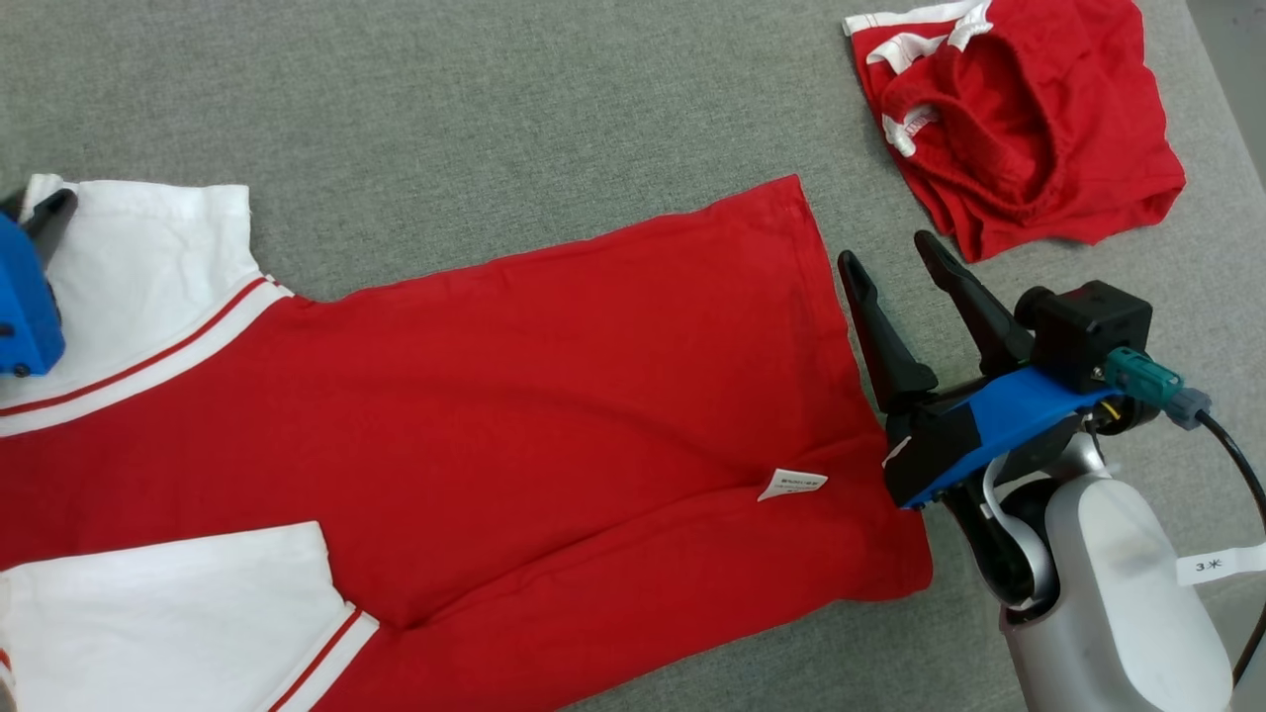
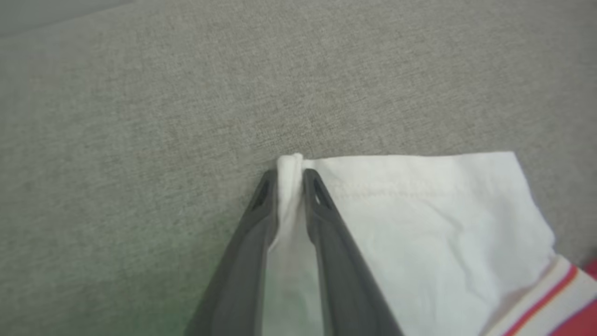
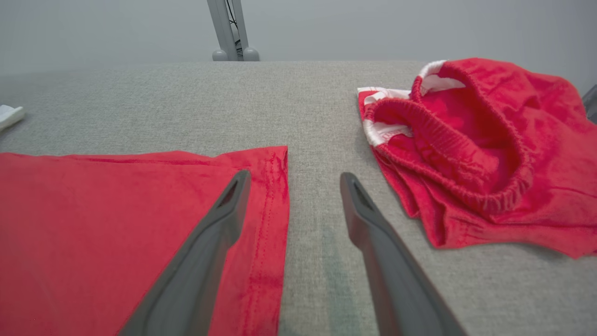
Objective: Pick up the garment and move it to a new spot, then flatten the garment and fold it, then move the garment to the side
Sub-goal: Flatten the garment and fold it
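Item one, your task piece: a red jersey T-shirt with white short sleeves, spread nearly flat across the grey woven-fabric table. It runs from the left edge of the head view to right of centre, with its hem at the right. A shallow crease crosses the body, and a small white label lies on the red cloth near the hem. The upper white sleeve is at the upper left and the lower white sleeve at the lower left, each joined to the body by red-and-white striped trim. Item two: your left end effector, blue-bodied at the left edge of the head view, is closed on a pinched corner of the upper sleeve, the white cloth bunched between its dark fingers. Item three: your right end effector has its fingers spread apart and grips nothing. It sits just beside the hem at centre right; in the right wrist view one finger lies over the hem edge and the other over bare table. You cannot tell whether either finger touches. Item four: a crumpled pair of red shorts with white trim sits at the upper right, apart from the T-shirt.
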Robot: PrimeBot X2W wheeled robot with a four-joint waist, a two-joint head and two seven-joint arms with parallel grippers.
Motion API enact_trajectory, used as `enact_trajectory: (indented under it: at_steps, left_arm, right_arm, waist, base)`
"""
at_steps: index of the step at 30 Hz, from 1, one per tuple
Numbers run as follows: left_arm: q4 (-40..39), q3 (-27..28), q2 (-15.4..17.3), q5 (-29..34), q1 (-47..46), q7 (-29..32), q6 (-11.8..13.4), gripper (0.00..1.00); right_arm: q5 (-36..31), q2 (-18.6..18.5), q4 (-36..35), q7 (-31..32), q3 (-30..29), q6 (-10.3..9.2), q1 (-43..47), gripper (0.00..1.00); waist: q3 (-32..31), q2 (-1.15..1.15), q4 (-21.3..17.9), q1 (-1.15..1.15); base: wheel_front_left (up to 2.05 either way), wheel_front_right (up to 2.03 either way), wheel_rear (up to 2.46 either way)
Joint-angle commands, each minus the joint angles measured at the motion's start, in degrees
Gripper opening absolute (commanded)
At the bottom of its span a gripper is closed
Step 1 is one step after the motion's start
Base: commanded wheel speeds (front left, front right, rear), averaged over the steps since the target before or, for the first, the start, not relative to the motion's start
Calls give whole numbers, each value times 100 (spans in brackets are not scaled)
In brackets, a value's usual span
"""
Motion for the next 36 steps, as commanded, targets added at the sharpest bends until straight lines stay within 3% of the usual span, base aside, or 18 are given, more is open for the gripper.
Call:
enact_trajectory:
  at_steps: [1,11,23,24,26,27,28,36]
  left_arm:
    - [50,-174,-97,13,142,117,-47,0]
    - [-271,-100,-196,329,-296,-702,-183,0]
    - [-671,-413,-576,429,-346,-1276,-363,0]
    - [-682,-437,-604,428,-335,-1310,-369,0]
    - [-684,-482,-662,431,-314,-1380,-383,0]
    - [-685,-510,-688,428,-294,-1408,-391,0]
    - [-678,-532,-698,425,-274,-1430,-393,0]
    - [-626,-550,-764,349,-83,-1768,-420,0]
  right_arm:
    - [-16,-10,8,-36,-11,0,-112,100]
    - [-343,-8,554,355,-243,0,-741,100]
    - [-825,-31,2163,1975,-583,0,-1910,100]
    - [-845,-45,2220,2046,-592,0,-1928,91]
    - [-856,-67,2315,2134,-550,0,-1920,45]
    - [-846,-70,2338,2161,-541,0,-1911,35]
    - [-852,-78,2362,2179,-540,0,-1892,0]
    - [-907,-70,2253,1656,-654,0,-1818,0]
  waist:
    - [-3,0,15,1]
    - [-151,0,374,1]
    - [-291,0,1013,1]
    - [-302,0,1045,1]
    - [-331,0,1092,1]
    - [-348,0,1107,1]
    - [-368,0,1118,1]
    - [-645,0,1191,1]
  base:
    - [0,0,0]
    - [0,0,0]
    - [0,0,0]
    - [0,0,0]
    - [0,0,0]
    - [0,0,0]
    - [0,0,0]
    - [0,0,0]
